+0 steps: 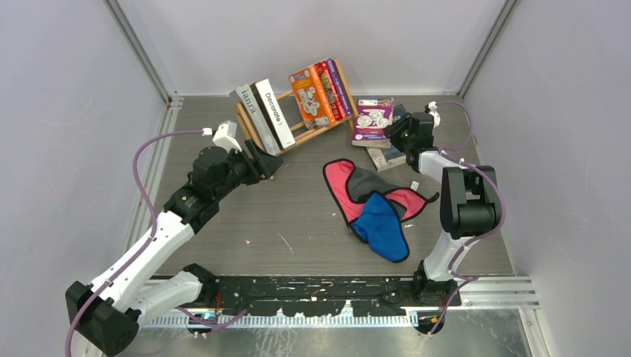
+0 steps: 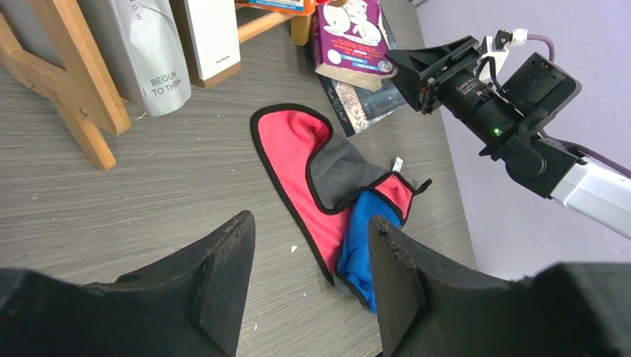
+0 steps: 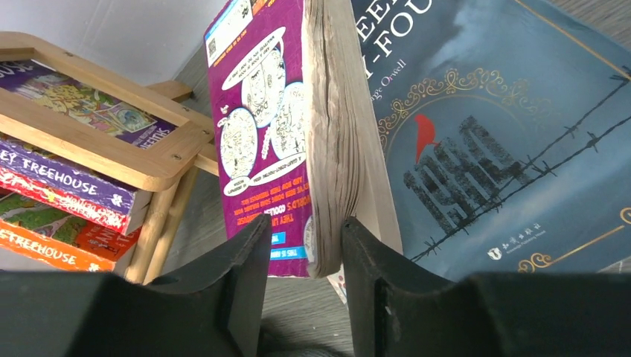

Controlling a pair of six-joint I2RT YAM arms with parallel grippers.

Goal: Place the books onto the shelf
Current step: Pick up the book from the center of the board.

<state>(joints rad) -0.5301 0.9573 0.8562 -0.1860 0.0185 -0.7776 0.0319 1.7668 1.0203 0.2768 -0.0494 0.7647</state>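
The shelf (image 1: 300,132) stands at the back with a grey book (image 1: 248,110), the white "Decorate" book (image 1: 272,111) and orange, red and purple paperbacks (image 1: 320,91) in it. To its right a purple paperback (image 1: 372,117) lies on a dark "1984" book (image 3: 506,134). My right gripper (image 3: 305,223) straddles a corner of the purple paperback (image 3: 260,126). One pad touches the page edges and a gap shows at the cover side. My left gripper (image 2: 309,219) hovers open and empty over the table, beside the shelf's left end (image 2: 71,82).
Red (image 1: 338,186), grey (image 1: 364,182) and blue (image 1: 379,223) cloth pieces lie in a heap on the table, right of centre, between the two arms. Grey walls close in the table on three sides.
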